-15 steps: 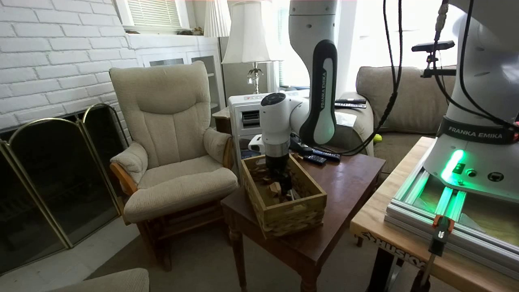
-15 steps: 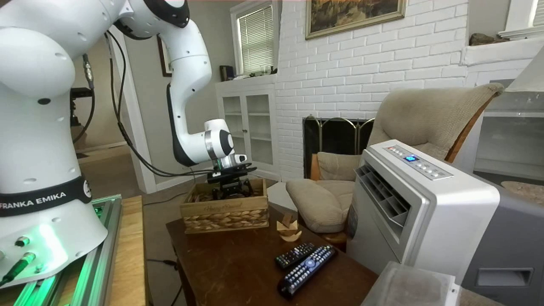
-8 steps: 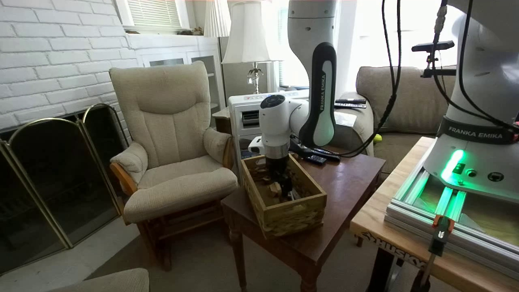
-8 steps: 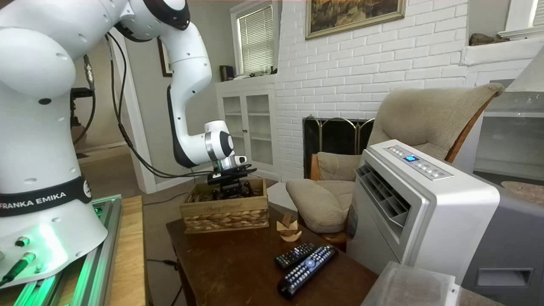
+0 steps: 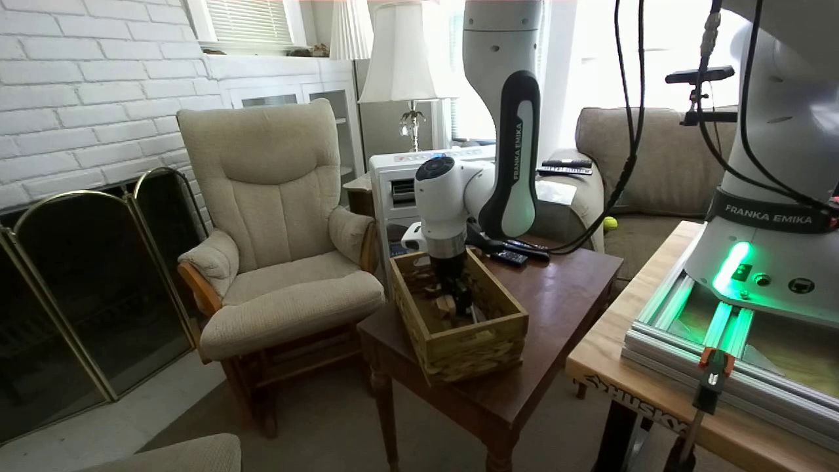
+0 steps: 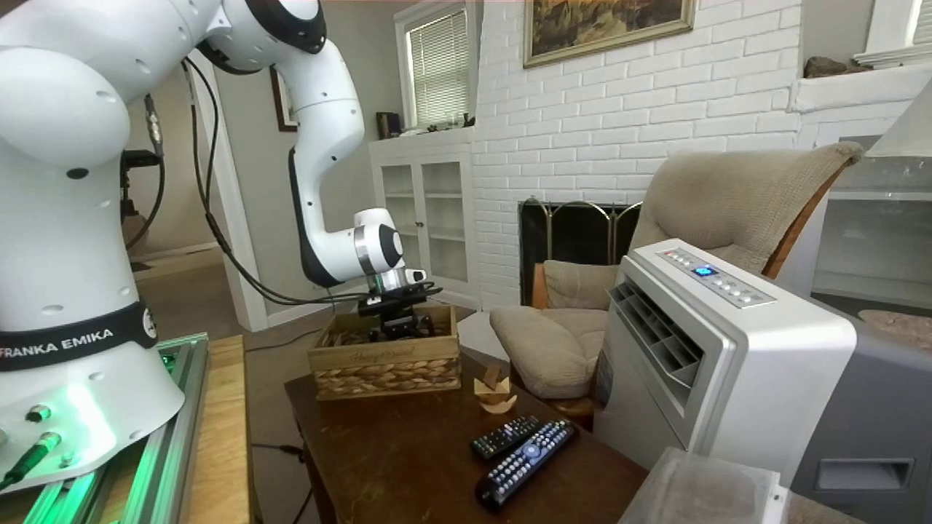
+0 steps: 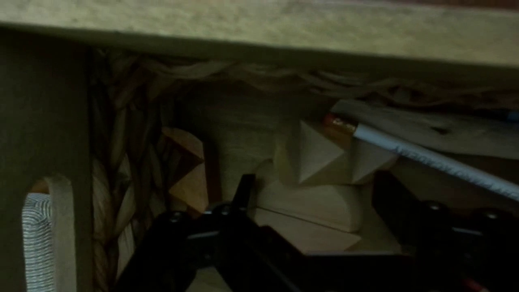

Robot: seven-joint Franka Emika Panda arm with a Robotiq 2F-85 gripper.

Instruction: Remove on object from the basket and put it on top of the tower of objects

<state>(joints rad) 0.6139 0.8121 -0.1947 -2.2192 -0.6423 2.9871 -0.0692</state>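
The brown woven basket (image 5: 478,326) (image 6: 386,375) stands on the small dark table. Down inside it is my gripper (image 7: 314,177), its black fingers wide apart. Between them, in the wrist view, lies a half-round wooden block (image 7: 312,207) with a flat wooden piece (image 7: 300,233) alongside. The left fingertip is close to the block's end; a gap shows at the right one. A block with pointed faces (image 7: 320,156) lies just beyond, and a reddish wooden piece (image 7: 190,174) near the basket's side. The tower of objects (image 6: 494,393), a few small wooden pieces, rises from the table beside the basket.
A white pencil (image 7: 429,158) and a flat grey-brown piece (image 7: 438,125) lie along the basket's wall. Two remotes (image 6: 528,462) rest on the table (image 6: 408,466) near the tower. A white appliance (image 6: 764,349) and an armchair (image 5: 282,275) stand close to the table.
My wrist has shifted and tilted slightly inside the basket. The fingers look a little nearer each other. The tower and remotes have not moved.
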